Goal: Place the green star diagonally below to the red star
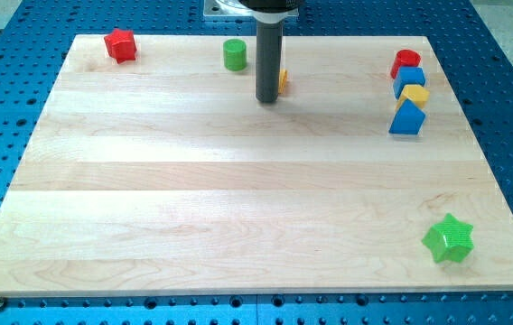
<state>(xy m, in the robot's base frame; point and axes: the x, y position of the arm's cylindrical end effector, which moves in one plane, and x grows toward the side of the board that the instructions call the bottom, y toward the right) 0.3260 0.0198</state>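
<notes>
**Green star far from red star**

The wooden board lies on a blue table. My tip is a plain rod with no claw; it stands near the view's top, beside a partly hidden yellow block and right of the green cylinder. The green star sits at bottom right, the red star at top left, well apart.

I could read no text, label, brand, number or sign anywhere: none stood on the pale wooden board, on the blue perforated table beneath it, or on the coloured blocks.
</notes>
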